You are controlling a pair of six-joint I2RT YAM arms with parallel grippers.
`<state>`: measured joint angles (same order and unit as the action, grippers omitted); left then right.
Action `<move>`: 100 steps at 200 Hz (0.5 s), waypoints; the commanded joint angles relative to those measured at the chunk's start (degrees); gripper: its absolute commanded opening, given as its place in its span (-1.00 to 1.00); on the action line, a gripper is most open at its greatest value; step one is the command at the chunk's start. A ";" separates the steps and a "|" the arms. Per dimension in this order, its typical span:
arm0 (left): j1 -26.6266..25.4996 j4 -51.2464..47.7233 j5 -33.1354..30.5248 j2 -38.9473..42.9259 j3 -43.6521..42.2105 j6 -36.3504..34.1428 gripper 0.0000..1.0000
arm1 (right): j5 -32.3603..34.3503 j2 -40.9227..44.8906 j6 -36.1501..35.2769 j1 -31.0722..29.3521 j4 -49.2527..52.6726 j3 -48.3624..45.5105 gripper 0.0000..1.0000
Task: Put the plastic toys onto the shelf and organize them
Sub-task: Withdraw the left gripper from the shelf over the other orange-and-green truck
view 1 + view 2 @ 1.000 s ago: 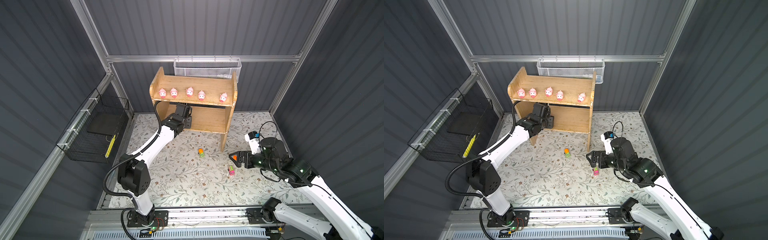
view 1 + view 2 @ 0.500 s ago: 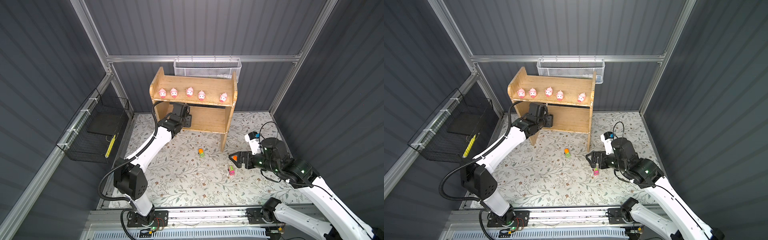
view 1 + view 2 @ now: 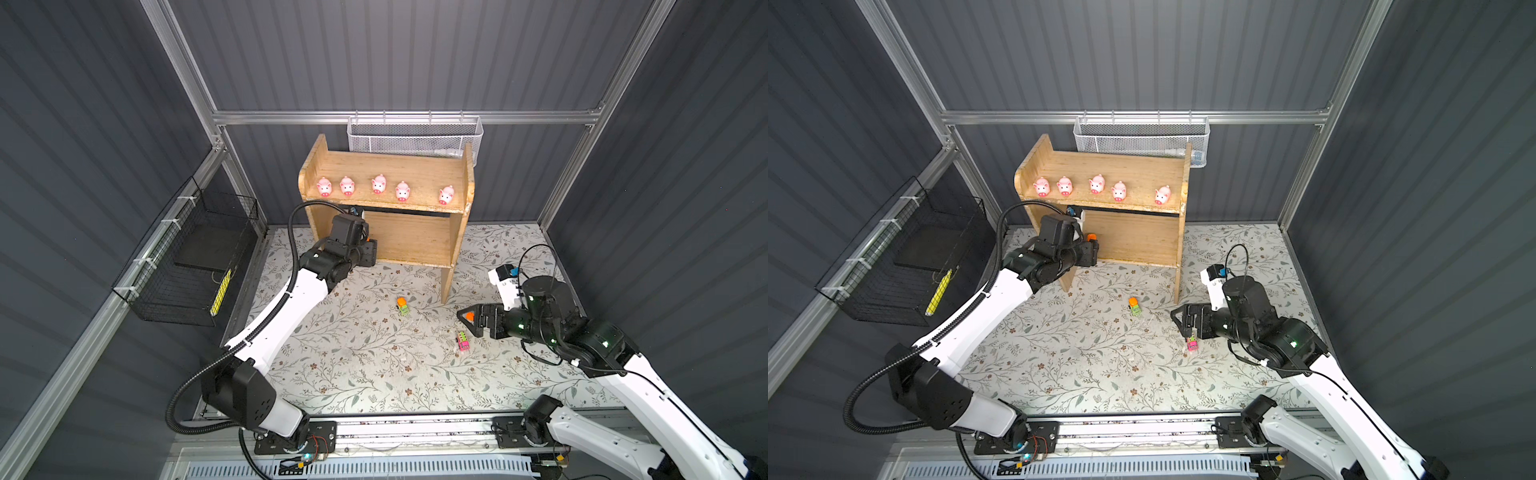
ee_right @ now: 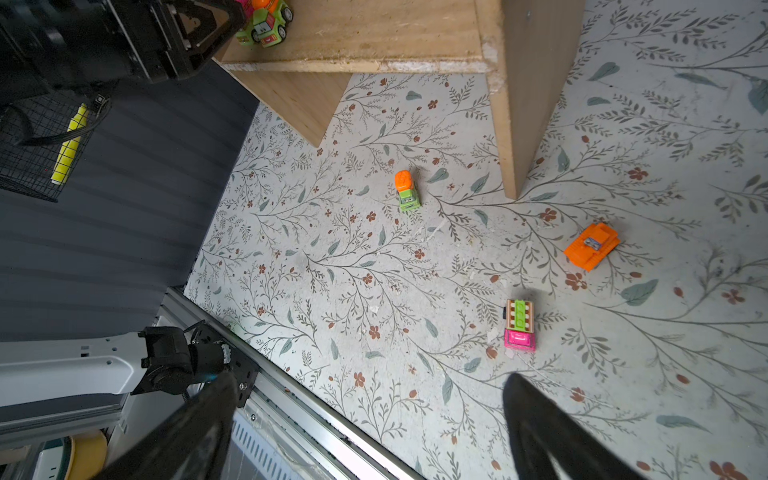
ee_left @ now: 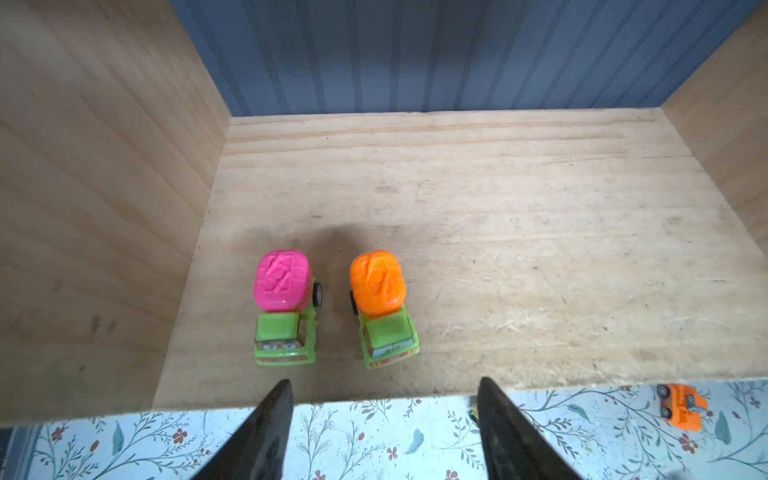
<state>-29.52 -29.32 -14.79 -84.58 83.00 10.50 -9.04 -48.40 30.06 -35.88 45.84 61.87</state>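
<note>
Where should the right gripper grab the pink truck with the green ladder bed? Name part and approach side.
Take the pink truck across its two long flanks, mid-body, coming down from above. It stands on its wheels on the mat, longer than wide, so the sides probably offer the narrowest, flattest hold. The right gripper is open.
</note>
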 commanded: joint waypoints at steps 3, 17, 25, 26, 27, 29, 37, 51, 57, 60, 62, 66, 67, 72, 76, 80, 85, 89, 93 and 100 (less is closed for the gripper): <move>0.08 2.18 2.18 5.61 -5.71 3.71 0.41 | -0.67 0.65 1.14 0.01 -0.48 -2.51 0.98; 0.11 2.83 3.57 8.34 -9.90 5.31 0.42 | -0.73 1.32 1.66 -0.25 -0.88 -3.47 0.98; 0.08 2.72 3.81 9.84 -12.01 6.24 0.42 | -0.72 1.68 2.06 -0.37 -0.93 -4.02 0.98; 0.08 2.75 3.89 10.03 -12.31 6.35 0.42 | -0.72 1.70 2.08 -0.39 -0.93 -4.07 0.98; 0.07 2.76 3.93 10.21 -12.45 6.45 0.42 | -0.63 1.76 2.14 -0.41 -0.93 -4.10 0.98; 0.07 2.77 4.03 10.59 -13.03 6.68 0.43 | -0.50 1.85 2.24 -0.44 -0.93 -4.23 0.98; 0.10 2.72 4.78 12.01 -15.06 7.69 0.43 | -0.24 2.15 2.43 -0.80 -0.93 -4.62 0.98; -0.01 2.83 6.54 14.49 -18.68 9.54 0.43 | 1.12 2.84 2.94 -1.73 -0.53 -5.46 0.98; -0.08 3.23 7.17 15.67 -20.50 10.45 0.44 | 2.07 3.16 3.45 -2.47 -0.34 -5.89 0.98; -0.10 3.48 7.56 16.21 -21.42 10.80 0.44 | 2.55 3.36 3.62 -2.90 -0.28 -6.14 0.98; -0.17 3.66 7.79 16.66 -22.01 11.06 0.44 | 2.80 3.50 3.82 -3.28 -0.31 -6.34 0.98; -0.35 3.94 8.05 17.51 -23.27 11.55 0.45 | 3.56 3.76 4.01 -3.94 -0.32 -6.68 0.98; -0.40 3.97 8.08 17.69 -23.47 11.69 0.46 | 3.79 3.80 4.11 -4.16 -0.28 -6.81 0.98; -0.65 4.30 8.21 18.71 -25.11 12.52 0.46 | 4.86 4.13 4.57 -5.21 -0.23 -7.28 0.98; -0.82 4.48 8.20 19.45 -26.18 13.16 0.46 | 5.87 4.45 4.92 -5.93 -0.23 -7.71 0.97; -1.01 4.65 8.30 20.25 -27.30 13.72 0.47 | 6.65 4.74 5.32 -7.02 -0.15 -8.23 0.98; -1.36 4.84 8.43 21.00 -28.57 14.36 0.47 | 7.88 5.12 5.91 -8.12 -0.07 -8.92 0.98; -1.71 4.96 8.40 21.64 -29.56 14.95 0.47 | 8.99 5.46 6.37 -8.98 0.00 -9.51 0.98; -2.15 5.04 8.42 22.19 -30.56 15.62 0.47 | 9.89 5.94 6.88 -9.70 0.04 -10.10 0.98; -3.10 5.43 8.01 23.15 -32.08 16.81 0.47 | 11.32 6.71 7.67 -10.92 0.04 -11.34 0.98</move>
<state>-30.57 -25.58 -8.47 -64.58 54.94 21.98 -4.21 -43.55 34.52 -43.38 45.43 53.60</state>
